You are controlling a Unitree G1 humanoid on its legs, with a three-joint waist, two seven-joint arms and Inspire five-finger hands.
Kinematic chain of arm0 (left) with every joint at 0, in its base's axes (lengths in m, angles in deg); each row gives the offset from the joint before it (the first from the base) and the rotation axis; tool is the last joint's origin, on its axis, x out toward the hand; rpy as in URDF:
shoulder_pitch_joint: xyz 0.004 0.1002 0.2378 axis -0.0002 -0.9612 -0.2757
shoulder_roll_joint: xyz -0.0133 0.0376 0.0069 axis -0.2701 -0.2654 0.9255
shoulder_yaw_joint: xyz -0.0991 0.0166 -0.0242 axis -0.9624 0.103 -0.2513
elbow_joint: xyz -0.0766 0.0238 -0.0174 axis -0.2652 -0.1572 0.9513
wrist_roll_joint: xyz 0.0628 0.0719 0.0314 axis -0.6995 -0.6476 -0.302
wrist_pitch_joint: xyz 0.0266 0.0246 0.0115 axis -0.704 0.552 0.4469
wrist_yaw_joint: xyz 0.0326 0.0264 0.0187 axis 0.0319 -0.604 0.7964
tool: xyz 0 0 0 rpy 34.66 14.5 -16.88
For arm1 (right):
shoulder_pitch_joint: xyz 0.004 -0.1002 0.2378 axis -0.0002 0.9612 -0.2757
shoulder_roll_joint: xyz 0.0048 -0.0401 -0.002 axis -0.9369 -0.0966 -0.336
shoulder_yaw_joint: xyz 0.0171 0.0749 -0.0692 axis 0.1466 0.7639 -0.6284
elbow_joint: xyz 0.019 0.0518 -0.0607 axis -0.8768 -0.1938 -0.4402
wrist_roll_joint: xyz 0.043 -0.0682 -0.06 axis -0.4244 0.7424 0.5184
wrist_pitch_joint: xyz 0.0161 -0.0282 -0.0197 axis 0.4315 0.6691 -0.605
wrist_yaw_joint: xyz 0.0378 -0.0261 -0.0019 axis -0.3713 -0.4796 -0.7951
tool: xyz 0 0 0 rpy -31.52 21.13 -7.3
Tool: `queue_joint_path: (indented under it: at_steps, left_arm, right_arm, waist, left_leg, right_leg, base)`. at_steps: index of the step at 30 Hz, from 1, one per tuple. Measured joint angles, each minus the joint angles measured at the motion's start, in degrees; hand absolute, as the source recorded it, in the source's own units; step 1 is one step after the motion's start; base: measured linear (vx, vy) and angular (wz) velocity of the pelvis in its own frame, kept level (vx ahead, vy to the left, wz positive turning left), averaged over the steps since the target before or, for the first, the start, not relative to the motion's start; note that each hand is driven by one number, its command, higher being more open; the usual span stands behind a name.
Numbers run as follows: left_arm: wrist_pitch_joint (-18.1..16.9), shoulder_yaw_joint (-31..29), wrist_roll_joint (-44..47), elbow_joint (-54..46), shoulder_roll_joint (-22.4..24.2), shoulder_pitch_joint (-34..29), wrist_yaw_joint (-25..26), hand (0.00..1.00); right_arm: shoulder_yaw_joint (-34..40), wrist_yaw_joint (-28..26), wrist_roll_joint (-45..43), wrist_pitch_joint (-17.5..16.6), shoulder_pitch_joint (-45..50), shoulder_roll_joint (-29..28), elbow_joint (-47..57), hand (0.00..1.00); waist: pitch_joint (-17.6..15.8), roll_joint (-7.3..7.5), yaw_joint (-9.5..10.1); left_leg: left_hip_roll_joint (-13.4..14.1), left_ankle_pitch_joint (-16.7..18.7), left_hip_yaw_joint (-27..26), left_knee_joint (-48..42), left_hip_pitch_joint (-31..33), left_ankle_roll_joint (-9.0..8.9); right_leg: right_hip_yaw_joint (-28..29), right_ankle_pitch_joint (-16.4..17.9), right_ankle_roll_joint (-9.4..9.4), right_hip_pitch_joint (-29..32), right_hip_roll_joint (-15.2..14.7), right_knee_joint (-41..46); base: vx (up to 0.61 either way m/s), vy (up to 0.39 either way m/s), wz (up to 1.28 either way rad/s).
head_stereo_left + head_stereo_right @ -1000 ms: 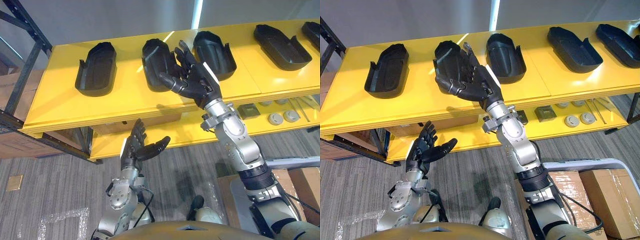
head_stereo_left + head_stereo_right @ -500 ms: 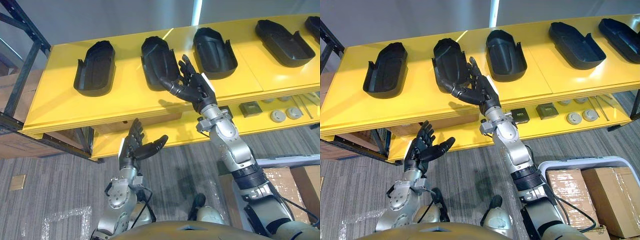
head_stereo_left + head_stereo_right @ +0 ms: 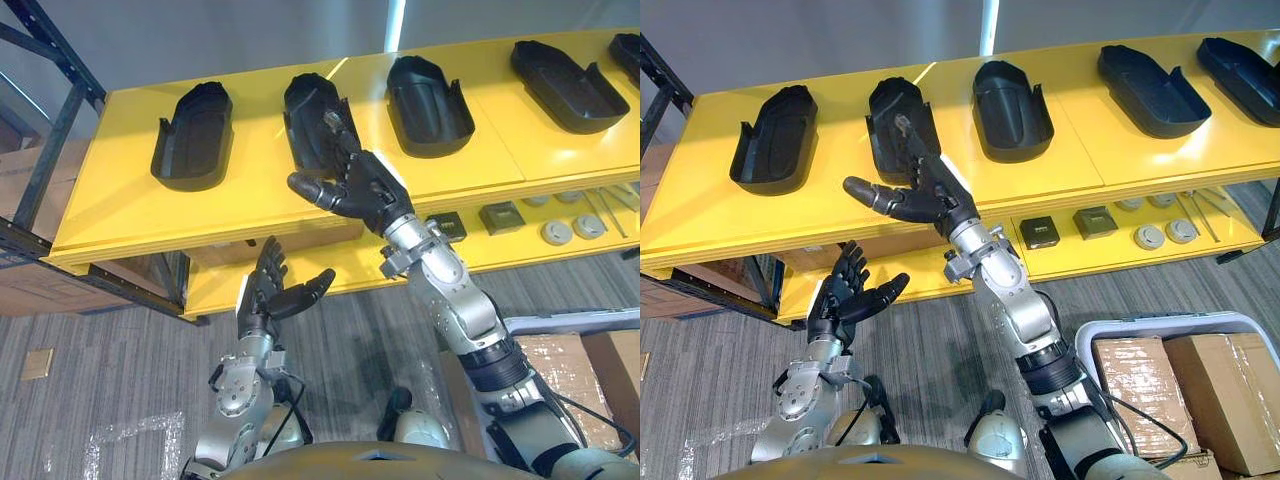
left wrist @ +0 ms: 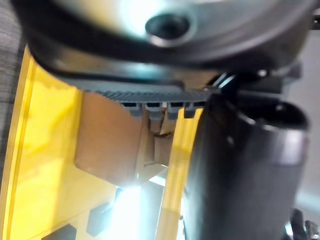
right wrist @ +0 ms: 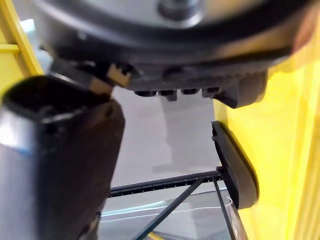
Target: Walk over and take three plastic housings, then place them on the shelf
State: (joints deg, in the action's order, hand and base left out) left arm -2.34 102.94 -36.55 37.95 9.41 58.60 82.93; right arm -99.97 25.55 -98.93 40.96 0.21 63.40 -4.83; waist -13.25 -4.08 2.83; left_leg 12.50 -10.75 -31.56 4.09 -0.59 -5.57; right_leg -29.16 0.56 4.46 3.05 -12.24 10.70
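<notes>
**Stock: plastic housings, black, five seen.** All lie in one row on the top board of the yellow shelf (image 3: 110,205); neither hand holds one. Counting from the shelf's left end:
- first housing (image 3: 192,135)
- second housing (image 3: 308,112)
- third housing (image 3: 430,100)
- fourth housing (image 3: 565,85)
- fifth housing (image 3: 1240,65)

**Appearance.** Each is a long, shallow tub lying open side up. One end is rounded, and the thin upright walls carry small tabs at the rim. The finish is slightly glossy (probably light and stiff to handle).

**Right hand (image 3: 365,190).** It is up at the shelf's front edge, with fingers straight and spread and the thumb swung wide. Its fingertips overlap the near end of the second housing. You cannot tell from these views whether they touch it.

**Left hand (image 3: 275,295).** It is low, below the shelf's front edge, with fingers loosely spread and nothing in them.

**Step in hand.** As I read it, this is the reach for the first of the three pickups; none is taken yet.

**Next move.** You need the fingers over the second housing's near wall and the thumb against its outside. Close on the rim, then lift straight up so the first and third housings are not nudged.
</notes>
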Motion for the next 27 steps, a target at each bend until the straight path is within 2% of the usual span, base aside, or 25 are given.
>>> queue_joint_path:
  at_steps: [13, 22, 27]
  left_arm:
    - [0.0, 0.0, -2.0, 0.0, 0.6, 0.2, 1.0, 1.0]
    - [0.2, 0.0, -2.0, 0.0, 0.6, 0.2, 1.2, 1.0]
    - [1.2, 0.0, -2.0, 0.0, 0.7, 0.0, 1.1, 1.0]
  right_arm:
    - [-3.8, 0.1, -0.1, 3.4, 4.1, -0.3, 0.5, 1.0]
    - [-4.2, 3.6, 0.0, 3.3, 4.1, -0.6, 0.4, 1.0]
    - [-2.5, 6.5, 0.0, 0.9, 3.4, -1.7, -2.1, 1.0]
  waist:
    - [0.0, 0.01, -0.08]
    - [0.0, 0.01, 0.07]
    - [-0.1, 0.0, 0.11]
  left_leg:
    - [0.1, 1.3, -0.9, -1.8, 0.3, 0.17]
    - [0.1, 1.4, -0.8, -1.8, 0.3, 0.21]
    - [0.1, 1.3, -0.4, -1.8, 0.3, 0.24]
  right_leg:
    - [1.0, 0.7, 0.05, 0.8, -0.6, 1.2]
    - [0.9, 0.7, 0.06, 0.8, -0.6, 1.3]
    - [0.6, 0.7, 0.06, 0.5, -0.7, 1.3]
  base:
    - [0.0, 0.009, -0.03]
    - [0.0, 0.0, 0.0]
    - [0.0, 0.006, 0.02]
